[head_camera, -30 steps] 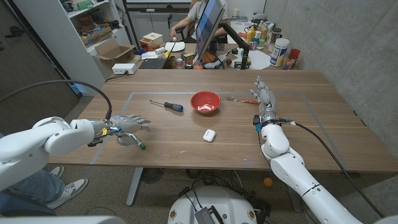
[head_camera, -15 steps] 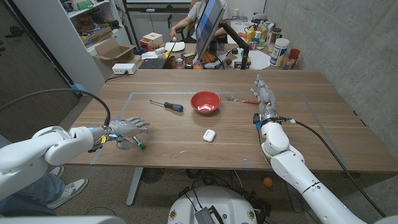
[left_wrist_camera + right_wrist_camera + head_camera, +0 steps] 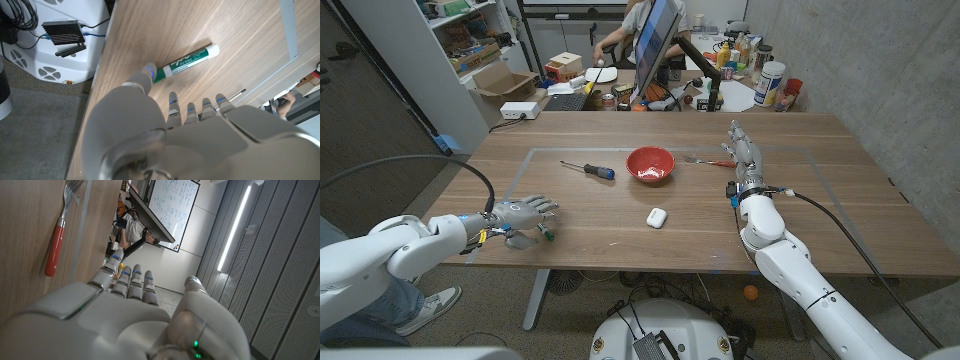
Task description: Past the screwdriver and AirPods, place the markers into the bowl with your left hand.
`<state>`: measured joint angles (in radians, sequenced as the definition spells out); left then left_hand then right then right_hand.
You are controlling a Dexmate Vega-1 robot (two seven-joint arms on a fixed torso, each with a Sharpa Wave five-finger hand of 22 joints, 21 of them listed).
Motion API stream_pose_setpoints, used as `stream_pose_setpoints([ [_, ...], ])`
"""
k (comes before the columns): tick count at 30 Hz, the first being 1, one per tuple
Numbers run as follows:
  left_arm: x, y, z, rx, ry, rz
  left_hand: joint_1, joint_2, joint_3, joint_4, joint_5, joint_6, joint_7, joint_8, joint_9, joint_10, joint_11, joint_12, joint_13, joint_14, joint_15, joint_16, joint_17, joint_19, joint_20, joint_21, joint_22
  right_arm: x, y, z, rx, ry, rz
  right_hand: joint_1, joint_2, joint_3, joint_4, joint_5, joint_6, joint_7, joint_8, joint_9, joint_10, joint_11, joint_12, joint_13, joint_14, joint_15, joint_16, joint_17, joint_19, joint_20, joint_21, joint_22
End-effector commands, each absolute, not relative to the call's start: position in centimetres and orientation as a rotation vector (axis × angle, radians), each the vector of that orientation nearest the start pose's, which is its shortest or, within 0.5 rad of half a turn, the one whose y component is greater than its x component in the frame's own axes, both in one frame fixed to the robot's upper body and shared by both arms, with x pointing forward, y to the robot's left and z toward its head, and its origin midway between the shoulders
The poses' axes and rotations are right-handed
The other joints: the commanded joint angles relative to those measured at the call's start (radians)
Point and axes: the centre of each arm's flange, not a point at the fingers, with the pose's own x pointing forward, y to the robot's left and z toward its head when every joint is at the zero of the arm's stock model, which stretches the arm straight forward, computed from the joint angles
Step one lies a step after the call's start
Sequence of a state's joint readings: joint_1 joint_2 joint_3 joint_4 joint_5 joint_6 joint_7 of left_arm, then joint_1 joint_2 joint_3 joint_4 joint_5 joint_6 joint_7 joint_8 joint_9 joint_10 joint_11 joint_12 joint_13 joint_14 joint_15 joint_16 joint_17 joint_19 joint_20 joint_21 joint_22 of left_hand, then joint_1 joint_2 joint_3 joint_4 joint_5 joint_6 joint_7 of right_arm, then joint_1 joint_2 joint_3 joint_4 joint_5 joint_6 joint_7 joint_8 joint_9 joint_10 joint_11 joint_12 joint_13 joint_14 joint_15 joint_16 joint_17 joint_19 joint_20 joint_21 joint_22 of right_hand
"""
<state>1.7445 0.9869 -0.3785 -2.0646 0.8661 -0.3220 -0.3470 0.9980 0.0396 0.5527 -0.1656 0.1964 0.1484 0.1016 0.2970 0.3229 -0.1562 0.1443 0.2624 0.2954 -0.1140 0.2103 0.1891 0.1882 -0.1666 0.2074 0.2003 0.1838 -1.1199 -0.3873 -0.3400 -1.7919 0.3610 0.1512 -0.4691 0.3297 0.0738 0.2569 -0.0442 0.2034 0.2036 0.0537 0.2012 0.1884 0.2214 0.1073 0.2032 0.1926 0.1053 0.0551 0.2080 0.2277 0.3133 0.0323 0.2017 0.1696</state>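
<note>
Left hand (image 3: pixel 523 211) fingers spread, holding nothing, over green marker (image 3: pixel 186 62) | I should wrap it mid-barrel | right hand (image 3: pixel 744 155) empty, spread.

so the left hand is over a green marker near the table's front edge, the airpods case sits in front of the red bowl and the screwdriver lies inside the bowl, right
Not quite. The screwdriver is not inside the red bowl; the head view shows it lying on the table beside the bowl, on the robot's left of it. The rest holds: the left hand is over the green marker near the front edge, and the AirPods case sits in front of the bowl.
</note>
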Motion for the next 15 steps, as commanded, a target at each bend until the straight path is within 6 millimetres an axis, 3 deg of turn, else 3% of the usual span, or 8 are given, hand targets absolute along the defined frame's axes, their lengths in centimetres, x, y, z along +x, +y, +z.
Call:
stream_pose_setpoints([
  [1,44.68,38.50,-7.57,2.083,-0.323,-0.259,0.012,0.001,-0.002,0.000,-0.001,0.005,-0.007,0.006,0.003,-0.003,-0.002,0.008,0.001,0.002,0.003,0.010,0.004,-0.031,0.006,0.003,0.005,56.28,-20.83,-4.43,0.115,-0.641,-0.058,-0.005,-0.003,0.001,-0.008,0.007,0.005,-0.002,-0.003,0.001,0.007,0.003,-0.001,0.004,-0.003,0.007,0.000,0.003,0.004,0.008,-0.003,0.004],
  [15,45.19,38.43,-7.52,2.117,-0.356,-0.234,0.014,0.002,-0.007,0.000,-0.002,0.002,-0.006,0.007,0.008,-0.002,-0.003,0.010,0.004,0.001,0.003,0.009,0.004,-0.033,0.006,0.003,0.005,56.21,-21.14,-4.62,0.133,-0.656,-0.068,-0.006,-0.002,-0.001,-0.010,0.007,0.004,-0.003,-0.004,0.001,0.008,0.003,-0.001,0.004,-0.003,0.007,0.000,0.002,0.005,0.008,-0.003,0.004],
])
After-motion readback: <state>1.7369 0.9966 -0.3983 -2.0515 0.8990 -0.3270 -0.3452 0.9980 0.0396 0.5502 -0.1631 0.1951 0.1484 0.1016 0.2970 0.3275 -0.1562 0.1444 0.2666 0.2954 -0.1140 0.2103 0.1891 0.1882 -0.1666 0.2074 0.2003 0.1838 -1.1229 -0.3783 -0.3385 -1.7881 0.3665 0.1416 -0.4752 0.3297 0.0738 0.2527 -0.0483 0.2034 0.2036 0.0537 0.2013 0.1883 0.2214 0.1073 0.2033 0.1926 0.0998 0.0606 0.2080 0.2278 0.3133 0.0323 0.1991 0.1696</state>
